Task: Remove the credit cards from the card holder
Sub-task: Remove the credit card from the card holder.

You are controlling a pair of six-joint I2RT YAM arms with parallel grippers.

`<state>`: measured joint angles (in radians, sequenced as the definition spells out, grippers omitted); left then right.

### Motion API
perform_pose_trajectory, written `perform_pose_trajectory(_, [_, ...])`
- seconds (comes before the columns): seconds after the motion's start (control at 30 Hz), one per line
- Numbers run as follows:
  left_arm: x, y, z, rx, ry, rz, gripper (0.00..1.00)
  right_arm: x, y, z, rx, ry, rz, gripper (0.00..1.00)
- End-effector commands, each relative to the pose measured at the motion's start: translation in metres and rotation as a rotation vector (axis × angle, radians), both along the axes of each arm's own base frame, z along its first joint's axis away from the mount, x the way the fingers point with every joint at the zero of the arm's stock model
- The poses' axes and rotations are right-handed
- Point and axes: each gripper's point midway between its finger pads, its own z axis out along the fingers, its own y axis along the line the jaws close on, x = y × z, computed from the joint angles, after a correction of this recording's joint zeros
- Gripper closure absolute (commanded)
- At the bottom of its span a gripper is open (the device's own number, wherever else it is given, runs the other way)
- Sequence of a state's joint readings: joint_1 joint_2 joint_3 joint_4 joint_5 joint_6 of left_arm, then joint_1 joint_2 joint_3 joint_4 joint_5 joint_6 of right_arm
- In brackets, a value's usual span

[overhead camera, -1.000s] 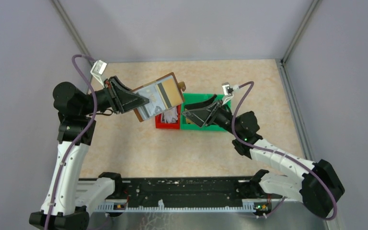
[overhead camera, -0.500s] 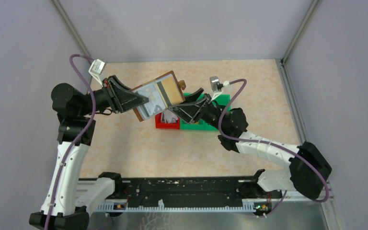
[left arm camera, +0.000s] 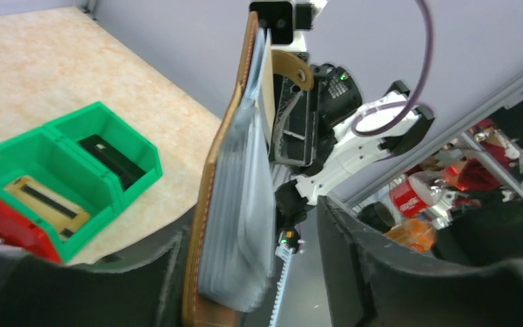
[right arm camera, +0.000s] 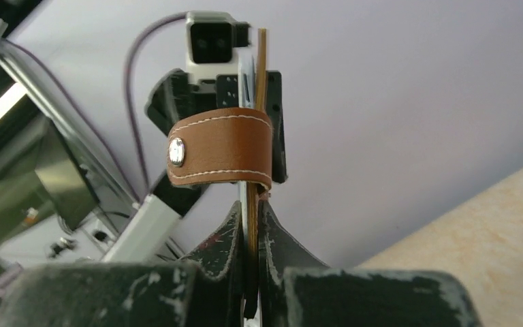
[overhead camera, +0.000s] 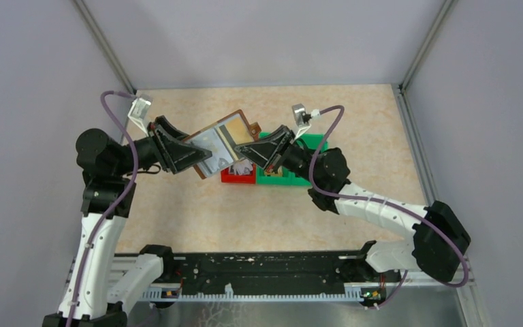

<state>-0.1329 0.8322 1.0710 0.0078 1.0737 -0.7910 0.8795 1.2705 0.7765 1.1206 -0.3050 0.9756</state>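
two credit cards (left arm camera: 41, 197) lie in the green bin (left arm camera: 143, 146), one gold-striped, one dark. card holder (overhead camera: 218, 139) hangs open in the air by the bins. left gripper (overhead camera: 197, 151) jaws sit around its near end with a gap on one side, so grip unclear. right gripper (right arm camera: 248, 211) is pinched tight on the card (right arm camera: 262, 75) holder's edge by the snap tab (right arm camera: 221, 150); gold card not yet out. pale mottled table (overhead camera: 197, 211), grey walls (overhead camera: 259, 41).

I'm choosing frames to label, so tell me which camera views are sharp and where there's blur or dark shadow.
Top external view: evenly lit and sharp, card holder clear. Left wrist view: green bin fairly sharp, holder's near end and left fingers blurred, dark. Right wrist view: snap tab crisp, right fingers shadowed, background soft.
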Motion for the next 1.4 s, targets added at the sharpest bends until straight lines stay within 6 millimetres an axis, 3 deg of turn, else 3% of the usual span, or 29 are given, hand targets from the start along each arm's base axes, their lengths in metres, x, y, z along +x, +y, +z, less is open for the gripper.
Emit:
perform_pose_trajectory(0.0, [0.005, 0.009, -0.012, 0.086, -0.12, 0.107, 0.27, -0.016, -0.004, 0.036, -0.097, -0.145, -0.003, 1.0])
perform_pose_trajectory(0.1, [0.008, 0.013, -0.01, 0.163, -0.231, 0.124, 0.18, -0.021, 0.003, 0.034, -0.273, -0.213, 0.013, 1.0])
perform_pose_trajectory(0.3, [0.01, 0.018, 0.002, 0.242, -0.464, 0.162, 0.18, -0.038, 0.007, 0.007, -0.51, -0.267, 0.134, 1.0])
perform_pose_trajectory(0.47, [-0.016, 0.006, -0.002, 0.22, -0.463, -0.048, 0.19, -0.043, 0.011, -0.014, -0.664, -0.305, 0.194, 1.0])
perform_pose_trajectory(0.73, [-0.037, 0.003, -0.034, 0.223, -0.383, -0.178, 0.32, -0.059, 0.03, -0.032, -0.766, -0.345, 0.322, 1.0])
perform_pose_trajectory(0.87, [-0.038, 0.005, -0.047, 0.235, -0.391, -0.152, 0.46, -0.067, 0.043, -0.034, -0.79, -0.369, 0.375, 1.0])
perform_pose_trajectory(1.0, [-0.05, 0.004, -0.059, 0.233, -0.356, -0.235, 0.51, -0.07, 0.05, -0.033, -0.801, -0.378, 0.408, 1.0])
perform_pose_trajectory(1.37, [-0.08, 0.004, -0.063, 0.171, -0.331, -0.426, 0.71, -0.089, 0.059, -0.036, -0.823, -0.428, 0.539, 1.0])
